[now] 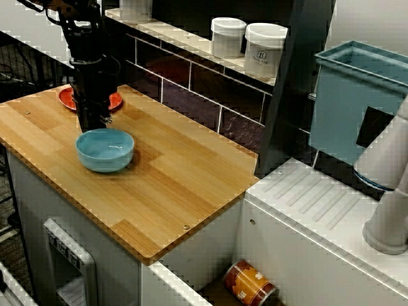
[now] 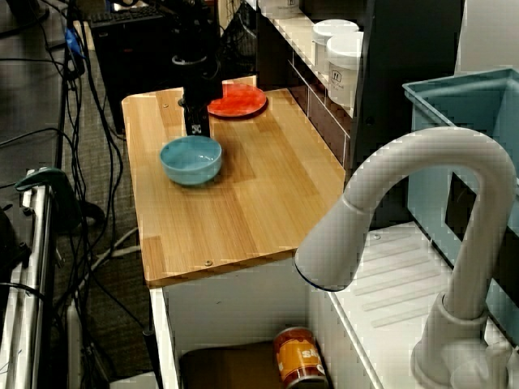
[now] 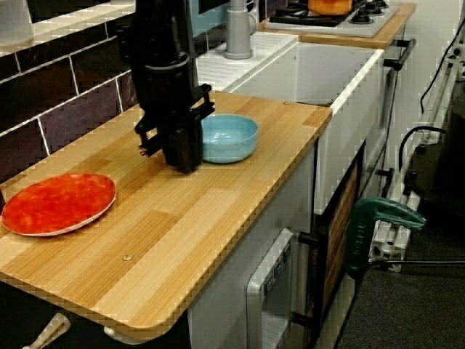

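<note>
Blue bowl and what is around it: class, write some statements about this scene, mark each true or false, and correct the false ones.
1. The blue bowl stands upright on the wooden counter. True.
2. The red plate lies under the blue bowl. False: the plate lies apart from the bowl on the same counter, on the far side of the gripper.
3. The gripper is low over the counter, right beside the bowl's rim. True.
4. The can stands upright on the wooden counter. False: it lies on its side down in the sink.
</note>
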Robot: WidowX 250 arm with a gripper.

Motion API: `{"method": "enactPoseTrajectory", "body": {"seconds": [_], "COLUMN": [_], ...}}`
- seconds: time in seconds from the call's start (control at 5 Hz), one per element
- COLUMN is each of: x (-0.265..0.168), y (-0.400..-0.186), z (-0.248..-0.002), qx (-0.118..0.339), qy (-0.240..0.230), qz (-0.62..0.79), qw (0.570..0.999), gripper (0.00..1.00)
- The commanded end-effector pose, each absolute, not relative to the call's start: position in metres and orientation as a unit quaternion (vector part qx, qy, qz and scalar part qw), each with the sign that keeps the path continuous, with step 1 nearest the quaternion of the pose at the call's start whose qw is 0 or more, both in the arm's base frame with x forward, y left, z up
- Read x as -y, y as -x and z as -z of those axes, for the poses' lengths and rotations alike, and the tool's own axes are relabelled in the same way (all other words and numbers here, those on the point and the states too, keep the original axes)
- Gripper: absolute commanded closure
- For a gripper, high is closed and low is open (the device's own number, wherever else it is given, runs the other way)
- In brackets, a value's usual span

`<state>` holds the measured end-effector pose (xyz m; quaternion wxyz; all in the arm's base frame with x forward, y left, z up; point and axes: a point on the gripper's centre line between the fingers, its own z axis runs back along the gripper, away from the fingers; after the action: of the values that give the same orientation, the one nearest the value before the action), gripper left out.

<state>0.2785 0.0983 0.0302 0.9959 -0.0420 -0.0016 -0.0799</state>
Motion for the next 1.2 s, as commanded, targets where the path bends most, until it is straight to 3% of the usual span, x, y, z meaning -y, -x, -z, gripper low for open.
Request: {"method": "enactPoseTrajectory", "body": {"seconds": [0.0,0.6,1.0], "x": [-0.065,-0.022,-0.024], "y": [-0.275,-0.262,-0.255], "z": [-0.049,-0.045,-0.051], "qx": [0.027,0.02,0.022], "qy": [0.011,-0.007,-0.009], "qz": [0.103,0.148,0.149], "qw": [0.994,0.989,0.989], "gripper": [1.0,1.0,1.0]}}
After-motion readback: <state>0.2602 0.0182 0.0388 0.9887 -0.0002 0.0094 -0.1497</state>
